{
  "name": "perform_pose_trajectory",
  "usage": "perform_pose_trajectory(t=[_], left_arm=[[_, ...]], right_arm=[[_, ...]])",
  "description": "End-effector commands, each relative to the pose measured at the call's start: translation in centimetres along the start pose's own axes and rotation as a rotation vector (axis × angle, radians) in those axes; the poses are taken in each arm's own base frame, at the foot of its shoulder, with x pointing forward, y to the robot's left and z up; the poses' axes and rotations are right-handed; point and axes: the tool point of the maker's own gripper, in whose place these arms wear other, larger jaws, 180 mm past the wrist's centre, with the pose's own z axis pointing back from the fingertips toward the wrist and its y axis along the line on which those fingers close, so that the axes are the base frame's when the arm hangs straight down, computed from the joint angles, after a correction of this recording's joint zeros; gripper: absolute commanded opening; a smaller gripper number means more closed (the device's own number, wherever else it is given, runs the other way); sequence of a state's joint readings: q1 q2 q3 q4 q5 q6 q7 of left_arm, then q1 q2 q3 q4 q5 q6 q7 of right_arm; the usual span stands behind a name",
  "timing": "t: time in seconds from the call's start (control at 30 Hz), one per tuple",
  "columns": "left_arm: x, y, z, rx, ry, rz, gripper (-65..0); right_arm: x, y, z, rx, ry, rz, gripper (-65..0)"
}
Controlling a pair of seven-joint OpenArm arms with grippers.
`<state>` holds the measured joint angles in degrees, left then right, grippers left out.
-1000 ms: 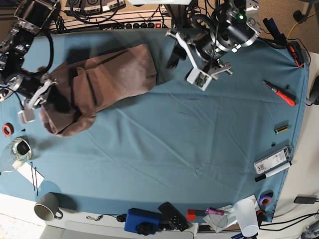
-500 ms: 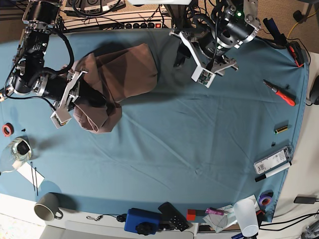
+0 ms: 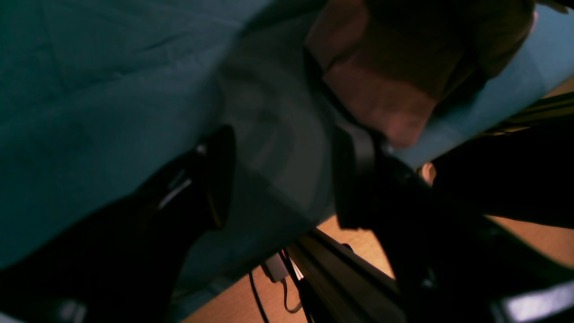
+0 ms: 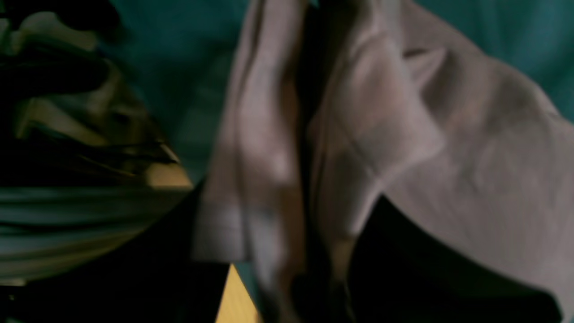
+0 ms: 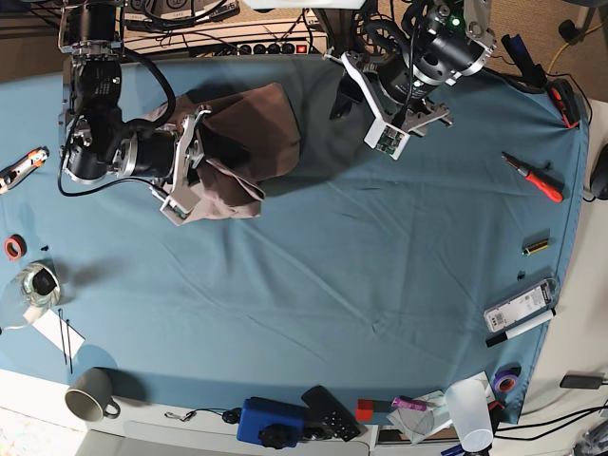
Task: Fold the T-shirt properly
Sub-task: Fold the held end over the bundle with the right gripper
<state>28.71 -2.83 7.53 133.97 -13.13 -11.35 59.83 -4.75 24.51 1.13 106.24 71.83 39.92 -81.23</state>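
A grey mug (image 5: 92,394) is sitting at the desk's (image 5: 332,304) near edge. Farther back, the right hand (image 5: 187,161) is holding up part of the bunched T-shirt (image 5: 249,133) at far left. The left hand (image 5: 380,100) is hovering beyond, partly open, holding nothing.

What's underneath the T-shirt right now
Part of the T-shirt lies bunched on the teal tablecloth, which shows all around it. Whether anything else sits beneath it cannot be seen, since the folds and the right gripper cover that spot.
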Motion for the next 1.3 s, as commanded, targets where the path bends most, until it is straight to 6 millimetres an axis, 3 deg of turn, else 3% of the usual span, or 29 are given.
perform_pose_trajectory(t=[0.0,0.27,0.47,0.6,0.87,0.97,1.1,1.27], left_arm=[[1.0,-0.4,0.3,-0.014,-0.045,0.006,-30.5],[1.0,-0.4,0.3,-0.013,-0.045,0.005,-30.5],[0.4,-0.6,0.5,-0.012,-0.040,0.014,-30.5],[0.4,-0.6,0.5,-0.012,-0.038,0.016,-30.5],[0.4,-0.6,0.5,-0.015,-0.039,0.017,-30.5],[0.4,-0.6,0.5,-0.015,-0.038,0.017,-30.5],[0.4,-0.6,0.5,-0.015,-0.038,0.017,-30.5],[0.4,-0.6,0.5,-0.015,-0.039,0.017,-30.5]], right_arm=[[2.1,0.6,0.8,0.031,-0.079,0.027,-50.7],[7.0,3.1,4.1,0.033,-0.239,0.165,-50.7],[8.5,4.4,5.6,-0.034,-0.264,0.285,-50.7],[8.7,2.5,6.1,-0.160,-0.249,0.304,-50.7],[6.9,-5.8,8.1,-0.576,-0.123,0.292,-51.0],[4.8,-8.3,8.5,-0.637,-0.050,0.214,-63.9],[2.5,-9.8,8.9,-0.685,0.033,0.129,-65.0],[1.4,-9.5,8.5,-0.671,0.056,0.107,-65.0]])
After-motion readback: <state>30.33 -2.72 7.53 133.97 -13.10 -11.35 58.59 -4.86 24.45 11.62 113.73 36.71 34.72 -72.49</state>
